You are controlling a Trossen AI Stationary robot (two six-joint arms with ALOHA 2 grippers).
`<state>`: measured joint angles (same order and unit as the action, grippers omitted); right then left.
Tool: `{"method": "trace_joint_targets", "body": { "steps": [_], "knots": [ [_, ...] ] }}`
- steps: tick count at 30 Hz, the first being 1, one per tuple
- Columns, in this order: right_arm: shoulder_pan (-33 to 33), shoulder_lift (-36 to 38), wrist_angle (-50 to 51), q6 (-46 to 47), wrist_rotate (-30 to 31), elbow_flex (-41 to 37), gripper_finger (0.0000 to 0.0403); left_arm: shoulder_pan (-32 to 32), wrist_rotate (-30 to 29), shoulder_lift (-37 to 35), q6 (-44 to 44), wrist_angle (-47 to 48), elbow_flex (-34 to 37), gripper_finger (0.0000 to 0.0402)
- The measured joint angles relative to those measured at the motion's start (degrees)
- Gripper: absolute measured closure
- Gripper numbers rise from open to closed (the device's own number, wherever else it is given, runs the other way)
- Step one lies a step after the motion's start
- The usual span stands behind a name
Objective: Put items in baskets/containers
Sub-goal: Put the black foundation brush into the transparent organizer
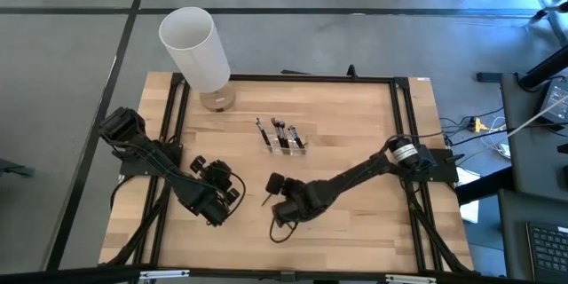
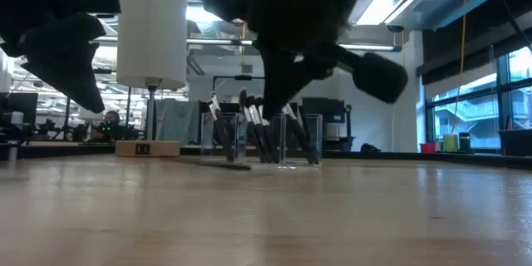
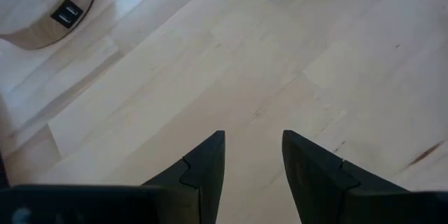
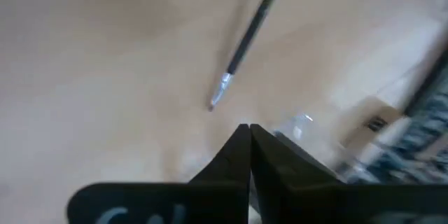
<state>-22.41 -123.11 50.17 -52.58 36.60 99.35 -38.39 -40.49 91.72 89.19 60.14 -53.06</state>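
Right end effector [image 4: 250,134]: fingers pressed together, empty, above table [image 1: 355,213] centre, near one loose thin brush [image 4: 248,36]. Left end effector [image 3: 253,155]: narrowly parted, empty. Clear organizer [image 1: 284,138]: holds brushes.

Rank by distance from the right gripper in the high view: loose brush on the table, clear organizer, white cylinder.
From the right gripper, shut and empty, near the table's front centre:
1. Loose brush, lying on the wood right beside the fingertips.
2. Clear organizer, mid-table, farther back, with brushes standing in it.
3. White cylinder, at the back-left corner, farthest.
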Motion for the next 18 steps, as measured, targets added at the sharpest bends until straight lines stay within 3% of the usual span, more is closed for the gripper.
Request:
{"method": "trace_joint_targets", "body": {
  "steps": [6, 10, 13, 18],
  "knots": [
    [-0.66, 0.11, 3.14, -8.71, 14.19, 0.09, 0.0394, 0.2, -0.05, -0.02, 0.01, 1.04, 0.0, 0.0263],
    [0.45, 0.11, 1.37, -4.96, 11.89, 0.15, 0.0398, 0.52, 0.51, -0.02, 0.02, 1.4, 0.0, 0.0263],
    [1.54, 0.11, -0.14, 4.01, 4.9, 0.15, 0.0394, 0.69, 0.54, -0.02, 0.02, 1.38, 0.0, 0.0263],
    [4.28, 1.86, 2.07, 31.66, 0.86, 0.17, 0.0361, 2.14, -0.81, -0.02, 2.47, -1.17, 0.0, 0.0263]
  ]
}}
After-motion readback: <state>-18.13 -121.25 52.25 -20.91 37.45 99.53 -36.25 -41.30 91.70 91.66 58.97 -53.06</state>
